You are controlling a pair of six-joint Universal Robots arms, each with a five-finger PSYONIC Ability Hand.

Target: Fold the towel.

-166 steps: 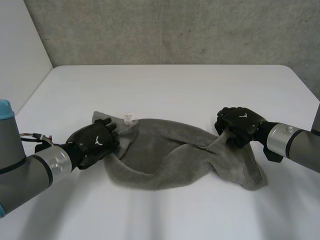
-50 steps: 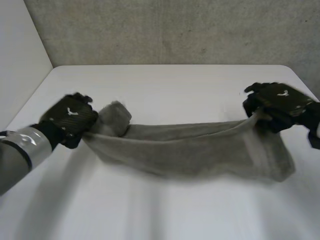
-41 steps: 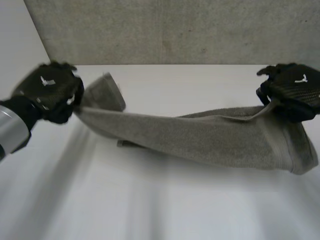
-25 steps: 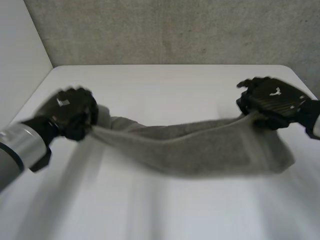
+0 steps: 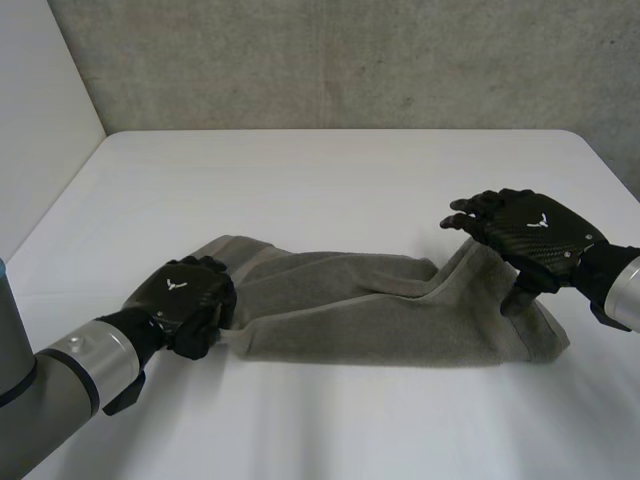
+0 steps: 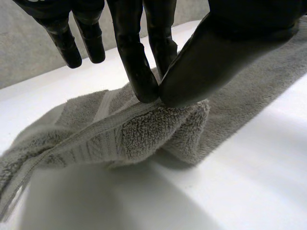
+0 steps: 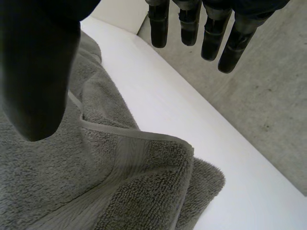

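A grey towel (image 5: pixel 380 310) lies in a long bunched strip across the white table (image 5: pixel 330 180). My left hand (image 5: pixel 185 300) sits at the towel's left end, and in the left wrist view its fingers (image 6: pixel 139 72) and thumb pinch the hemmed edge of the towel (image 6: pixel 120 139). My right hand (image 5: pixel 530 235) hovers over the towel's right end with its fingers (image 7: pixel 211 28) spread and straight, holding nothing. Under that palm the towel (image 7: pixel 96 177) lies loose, its hem folded over.
A grey concrete wall (image 5: pixel 350 60) stands behind the table's far edge. Bare tabletop stretches behind the towel and in front of it toward me.
Both hands came down from a raised stretch and laid the towel on the table. My right hand let go of its end and opened; my left kept its pinch.
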